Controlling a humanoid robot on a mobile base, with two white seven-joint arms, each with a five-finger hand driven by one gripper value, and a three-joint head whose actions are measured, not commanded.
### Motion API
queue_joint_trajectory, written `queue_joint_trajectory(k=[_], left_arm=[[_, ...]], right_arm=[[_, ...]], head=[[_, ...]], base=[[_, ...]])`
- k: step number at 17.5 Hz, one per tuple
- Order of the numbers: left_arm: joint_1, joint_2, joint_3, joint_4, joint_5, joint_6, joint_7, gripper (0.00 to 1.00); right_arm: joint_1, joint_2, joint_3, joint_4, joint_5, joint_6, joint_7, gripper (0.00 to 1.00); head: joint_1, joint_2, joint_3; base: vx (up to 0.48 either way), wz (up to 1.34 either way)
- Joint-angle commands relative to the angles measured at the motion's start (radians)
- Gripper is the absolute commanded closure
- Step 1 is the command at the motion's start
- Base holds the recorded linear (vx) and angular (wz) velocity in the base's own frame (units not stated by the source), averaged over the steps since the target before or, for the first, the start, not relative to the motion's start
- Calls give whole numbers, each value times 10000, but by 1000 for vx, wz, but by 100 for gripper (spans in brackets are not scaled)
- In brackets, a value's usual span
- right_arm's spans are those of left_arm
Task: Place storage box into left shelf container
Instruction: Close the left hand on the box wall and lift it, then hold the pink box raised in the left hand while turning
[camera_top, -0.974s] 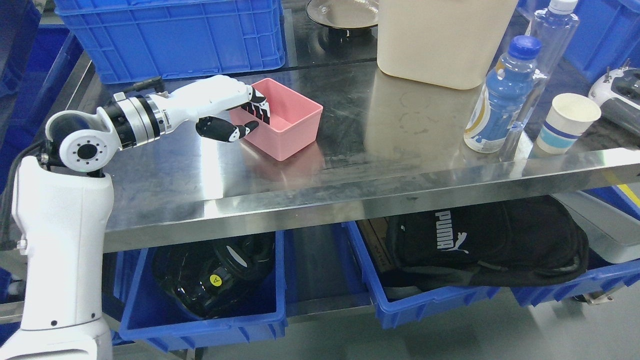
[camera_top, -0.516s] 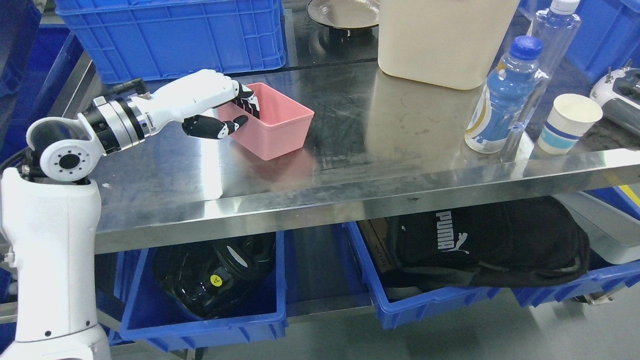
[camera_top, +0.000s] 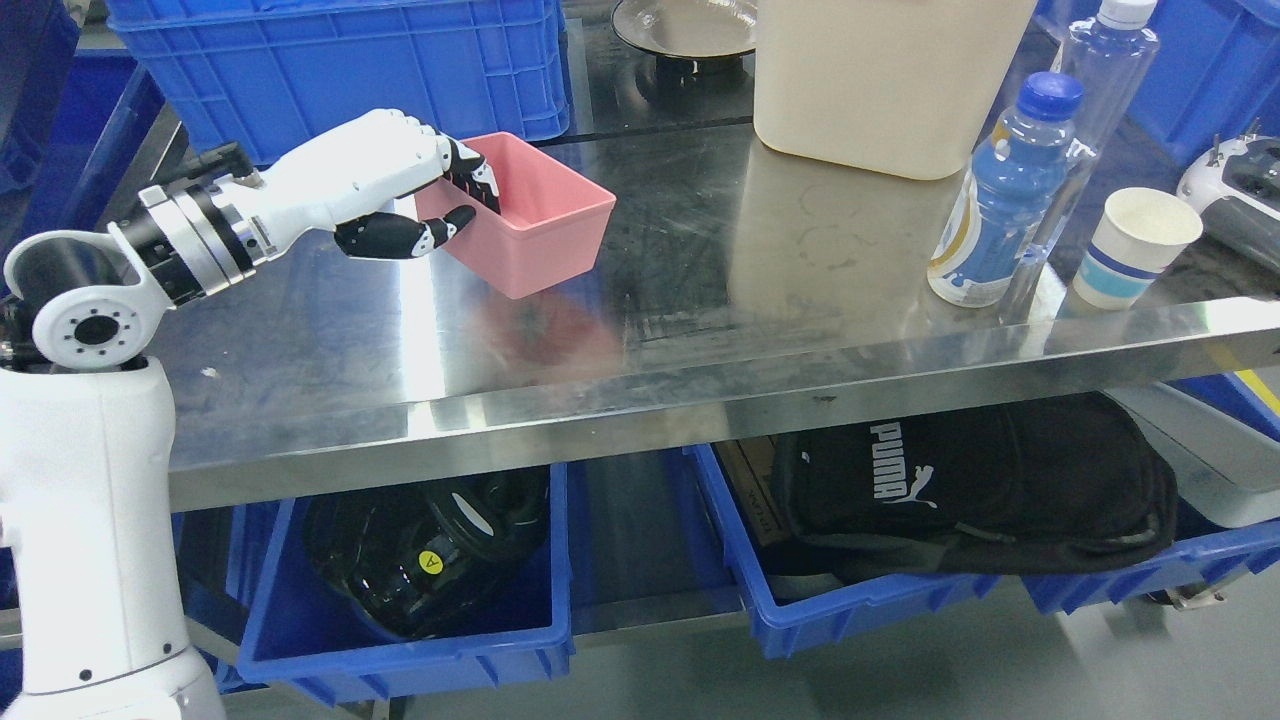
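Observation:
A pink open storage box (camera_top: 535, 220) hangs tilted just above the steel table (camera_top: 700, 300), its near left wall pinched by my left hand (camera_top: 455, 200). The fingers (camera_top: 475, 175) reach inside the box and the thumb (camera_top: 400, 235) presses the outside wall. Its pink reflection shows on the steel below. My white left arm rises from the lower left. Under the table at the left sits a blue shelf container (camera_top: 300, 640) holding a black object (camera_top: 420, 560). My right arm does not show.
A blue crate (camera_top: 340, 60) stands behind the hand. A beige bin (camera_top: 880, 80), a blue-capped bottle (camera_top: 1005, 190), a clear bottle (camera_top: 1105, 70) and a paper cup (camera_top: 1135, 245) stand at the right. A second blue bin (camera_top: 860, 610) below holds a black bag (camera_top: 980, 490).
My left hand has lifted the pink box off the table and carried it up and to the left; the arm has drawn back to the left.

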Motion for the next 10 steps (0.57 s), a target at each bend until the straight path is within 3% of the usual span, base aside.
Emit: queue_joint_trajectory(k=[1, 10], left_arm=[[-260, -183, 1039, -655, 4, -384, 14, 100], [-168, -643, 2466, -1131, 50, -554, 60, 100]], right_arm=[[1, -175, 0, 0, 77, -8, 3415, 0], [1, -175, 0, 0, 77, -8, 3415, 0]], head=[[0, 0, 0], [0, 0, 0]], base=[[0, 0], [-39, 0]])
